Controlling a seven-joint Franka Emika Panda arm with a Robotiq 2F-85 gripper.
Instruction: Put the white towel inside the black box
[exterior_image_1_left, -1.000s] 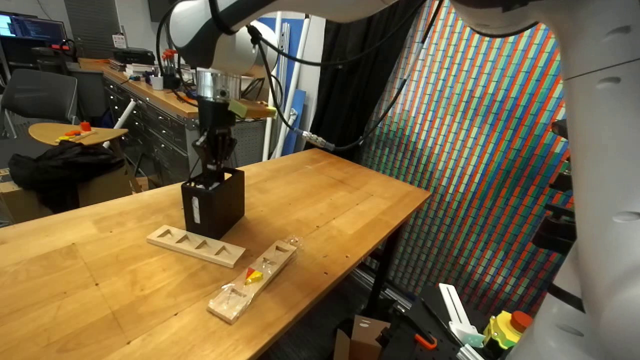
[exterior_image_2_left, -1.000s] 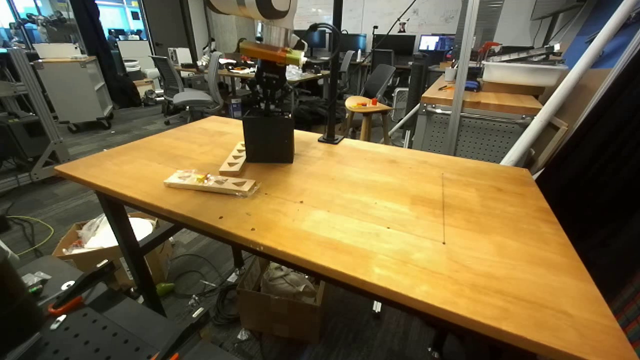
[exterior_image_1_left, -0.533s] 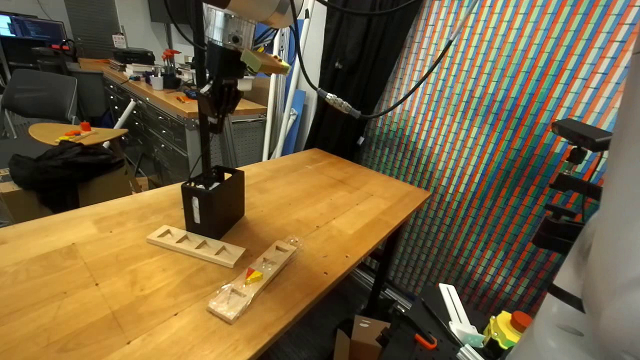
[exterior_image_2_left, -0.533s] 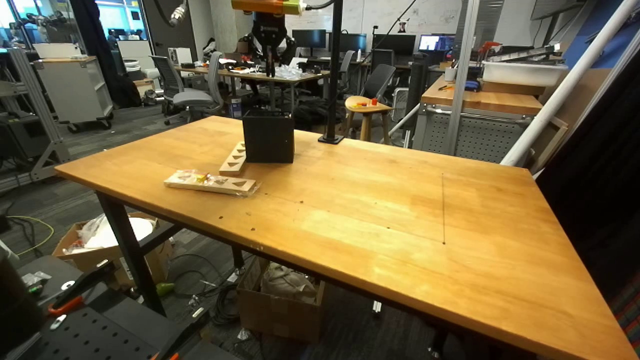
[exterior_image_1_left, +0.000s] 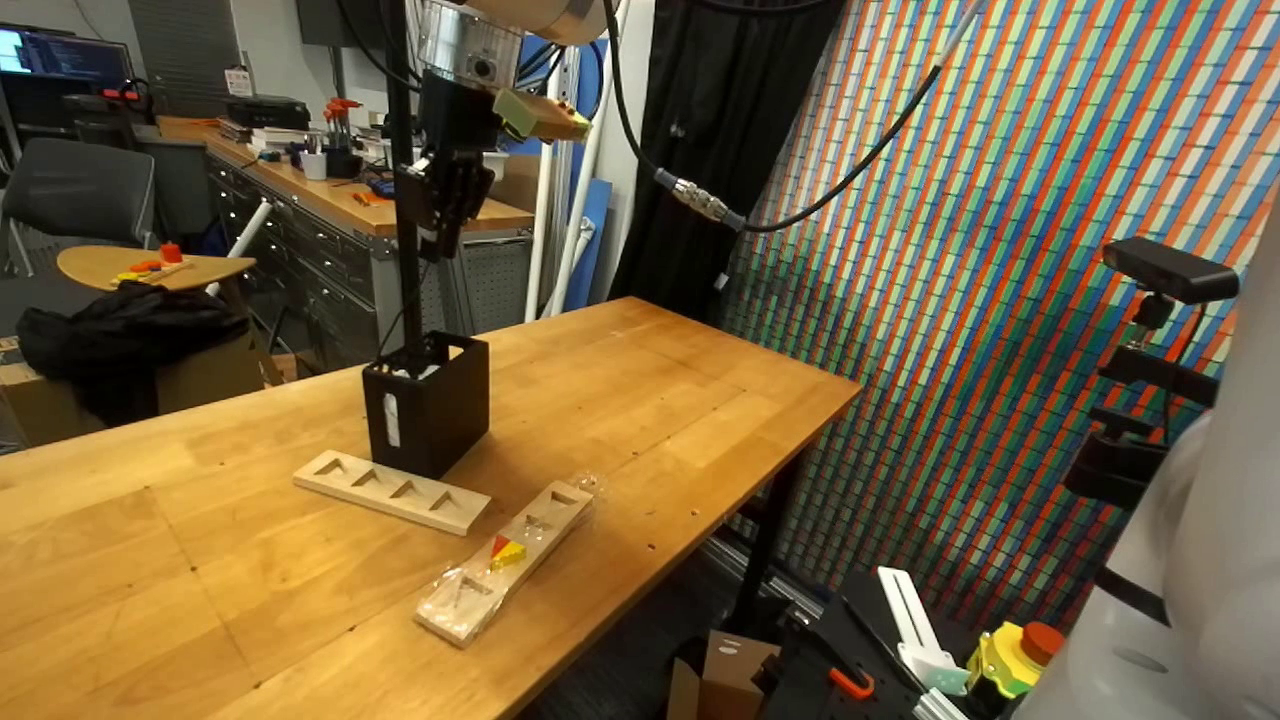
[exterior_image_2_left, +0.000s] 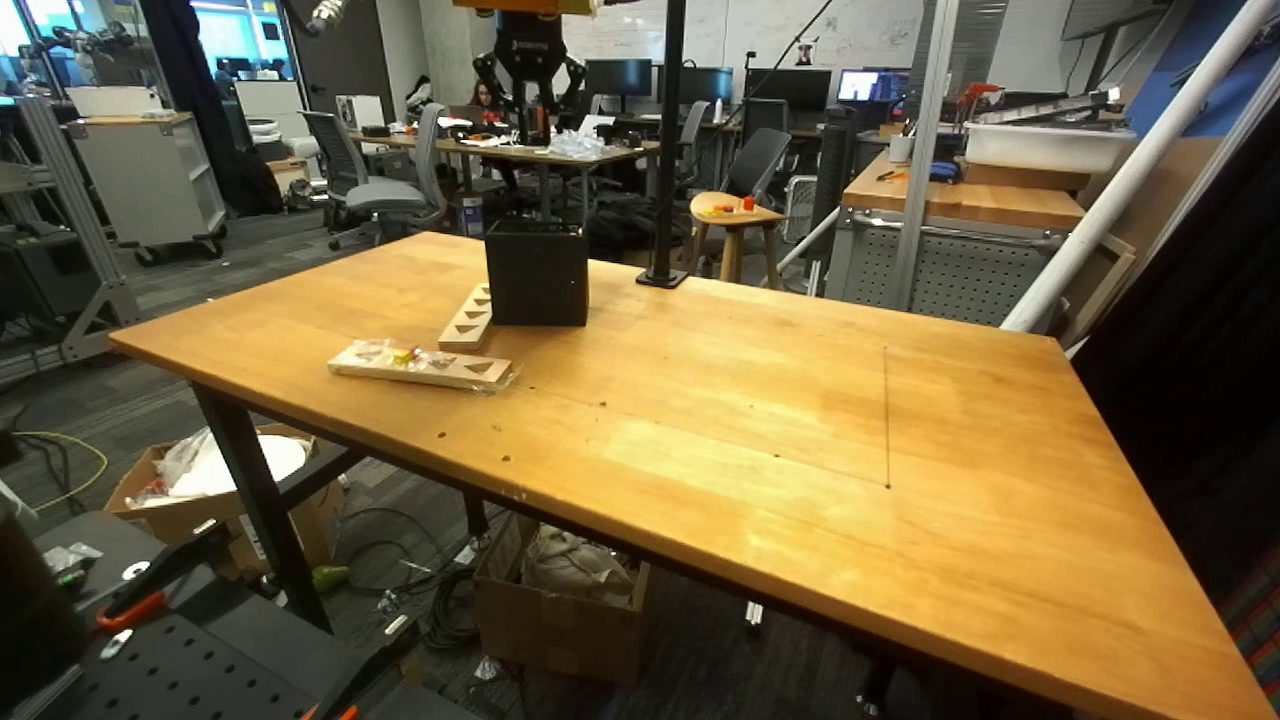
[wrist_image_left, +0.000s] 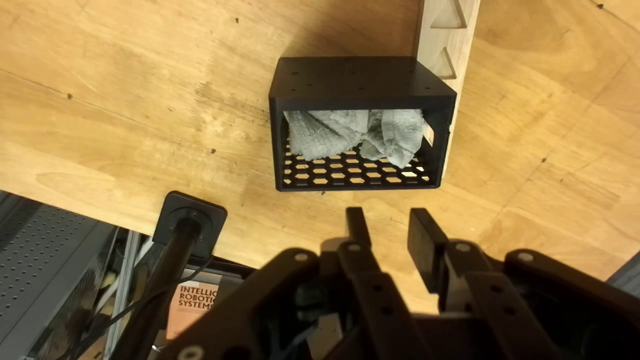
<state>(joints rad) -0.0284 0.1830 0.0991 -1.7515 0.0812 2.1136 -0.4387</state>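
As far as I can see from here, the job looks done. The white towel is inside the black box, bunched up, and none of the cloth in sight hangs over the box's rim. The claw hangs higher than the box, well apart from it, its 2 fingers standing apart with nothing between them — so I'd judge that moving it off is all that's left.

The wrist view tells the most: it looks into the box and shows the folds against a mesh side. In an exterior view just a scrap of white shows at the box's mouth, with a pale strip on its flank — label, or cloth through a slot, I can't tell. In an exterior view the box's solid wall hides the cloth altogether. The black post seems, in an exterior view, to rise straight out of the box; the wrist view puts its foot beside the box and apart from it. The wrapped block, near the box in both exterior views, does not show in the wrist view.
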